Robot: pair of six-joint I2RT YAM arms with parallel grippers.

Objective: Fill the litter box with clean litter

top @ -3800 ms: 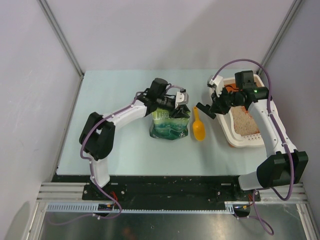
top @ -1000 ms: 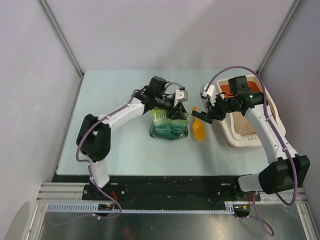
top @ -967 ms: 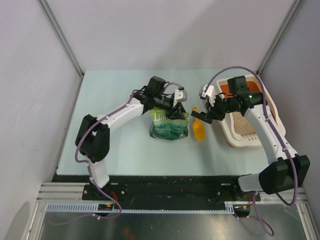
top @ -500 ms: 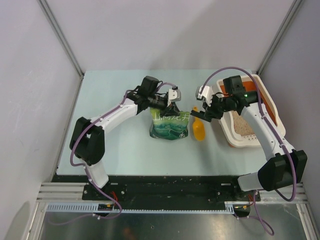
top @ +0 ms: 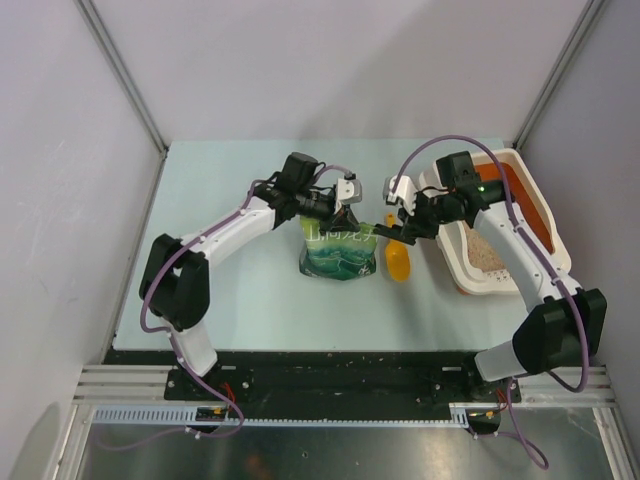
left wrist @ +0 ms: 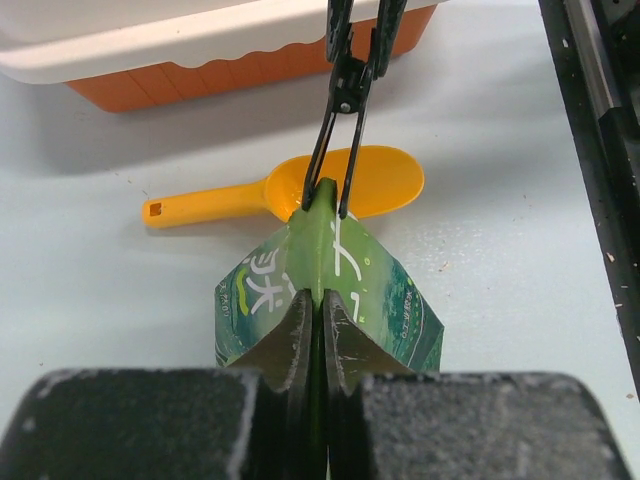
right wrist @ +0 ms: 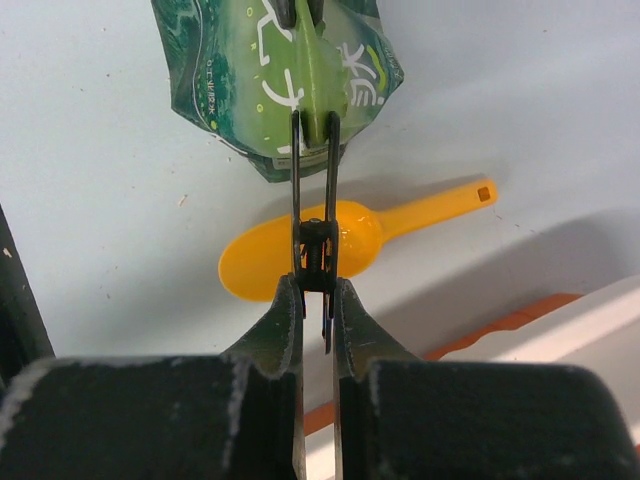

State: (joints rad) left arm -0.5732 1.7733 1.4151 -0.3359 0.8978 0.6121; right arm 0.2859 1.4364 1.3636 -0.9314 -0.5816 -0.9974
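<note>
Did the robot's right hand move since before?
Yes. The right hand went left, away from the litter box, over the orange scoop, bringing the black clip to the green bag.

Both arms [top: 235, 228] are white with black joints [top: 175, 290] and purple cables [top: 452, 140].

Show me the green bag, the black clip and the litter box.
green bag [left wrist: 320, 250]: left wrist view, top fold.
black clip [right wrist: 317, 245]: right wrist view, hinge part.
litter box [left wrist: 150, 45]: left wrist view, white rim.
</note>
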